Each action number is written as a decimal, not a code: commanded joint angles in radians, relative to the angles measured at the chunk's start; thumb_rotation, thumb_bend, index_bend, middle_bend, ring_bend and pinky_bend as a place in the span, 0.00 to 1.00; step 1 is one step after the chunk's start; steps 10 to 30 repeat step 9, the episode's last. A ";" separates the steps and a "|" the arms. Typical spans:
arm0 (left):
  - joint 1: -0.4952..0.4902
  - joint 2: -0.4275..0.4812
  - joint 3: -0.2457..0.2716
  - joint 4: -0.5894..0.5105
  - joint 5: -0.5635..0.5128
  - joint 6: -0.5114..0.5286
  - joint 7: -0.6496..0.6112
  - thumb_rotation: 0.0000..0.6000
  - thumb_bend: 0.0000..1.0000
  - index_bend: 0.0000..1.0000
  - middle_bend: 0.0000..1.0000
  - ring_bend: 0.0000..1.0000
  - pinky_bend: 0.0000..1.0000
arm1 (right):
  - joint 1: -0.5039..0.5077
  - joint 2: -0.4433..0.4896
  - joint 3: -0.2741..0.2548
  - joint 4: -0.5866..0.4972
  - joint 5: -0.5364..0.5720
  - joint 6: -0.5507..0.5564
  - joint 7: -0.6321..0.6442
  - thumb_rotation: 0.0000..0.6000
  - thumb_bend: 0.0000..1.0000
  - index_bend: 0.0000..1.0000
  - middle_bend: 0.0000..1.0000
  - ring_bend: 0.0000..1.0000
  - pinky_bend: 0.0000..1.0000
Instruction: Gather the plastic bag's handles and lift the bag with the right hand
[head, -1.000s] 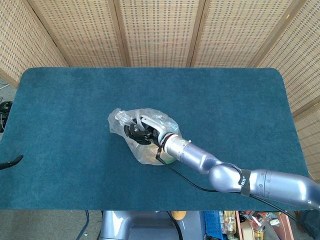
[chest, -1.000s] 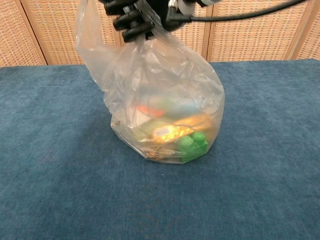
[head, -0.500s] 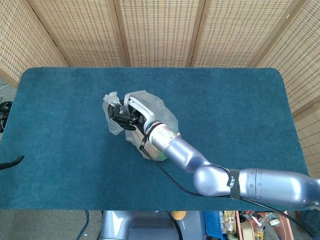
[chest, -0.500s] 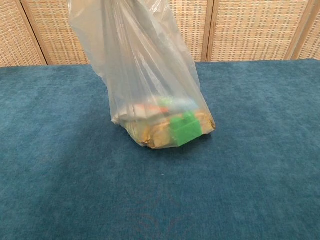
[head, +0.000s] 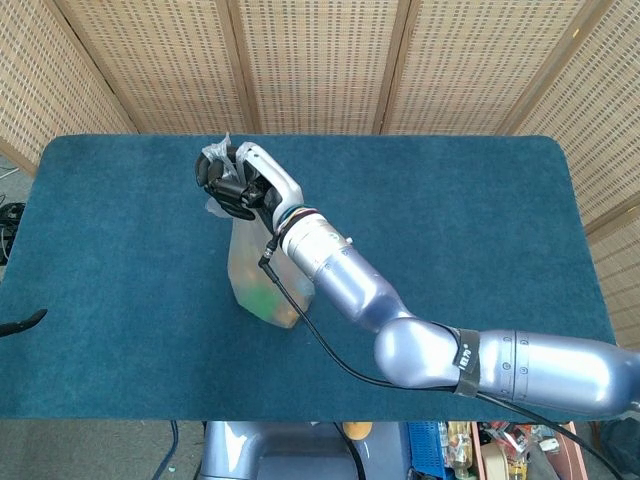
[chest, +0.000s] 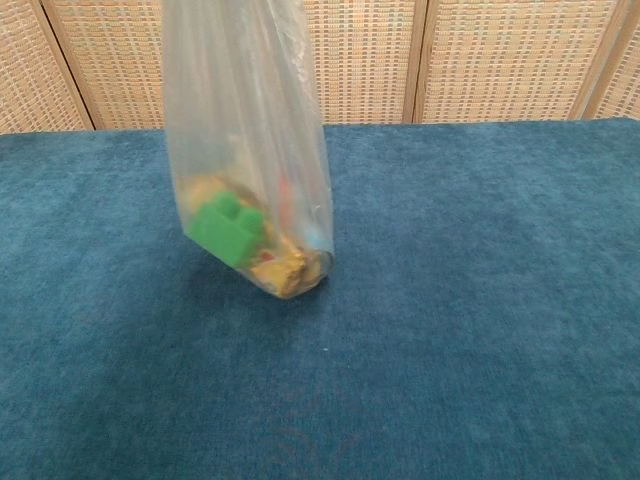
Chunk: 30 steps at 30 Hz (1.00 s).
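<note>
My right hand (head: 228, 183) has its dark fingers (head: 212, 176) curled tight around the bunched handles (head: 213, 152) of the clear, crinkled plastic bag (chest: 247, 140), and that grip sits at about 11 o'clock of the blue-carpeted table (head: 480, 220) in the head view. What matters for my next move is that the bag hangs straight down from my fingers, its long axis vertical, drawn into a narrow column. In the chest view the loaded bottom, with a green plastic building block (chest: 229, 228) and some yellowish wrapped items (chest: 282, 270) pressed against the film, looks to me just clear of the table, or at most barely brushing it; I cannot tell which for certain. I judge the lift nearly made, and any further pull should go straight up along that axis. My left hand shows only as a dark fingertip at the left edge of the head view.
</note>
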 joint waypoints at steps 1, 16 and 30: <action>0.001 -0.002 -0.005 -0.003 -0.006 -0.002 0.009 1.00 0.13 0.00 0.00 0.00 0.00 | 0.007 0.023 0.018 -0.002 0.030 -0.010 -0.021 1.00 1.00 0.97 1.00 0.93 1.00; 0.006 -0.002 -0.015 -0.006 -0.010 -0.005 0.012 1.00 0.13 0.00 0.00 0.00 0.00 | 0.022 0.049 0.038 -0.001 0.079 -0.018 -0.069 1.00 1.00 0.97 1.00 0.93 1.00; 0.006 -0.002 -0.015 -0.006 -0.010 -0.005 0.012 1.00 0.13 0.00 0.00 0.00 0.00 | 0.022 0.049 0.038 -0.001 0.079 -0.018 -0.069 1.00 1.00 0.97 1.00 0.93 1.00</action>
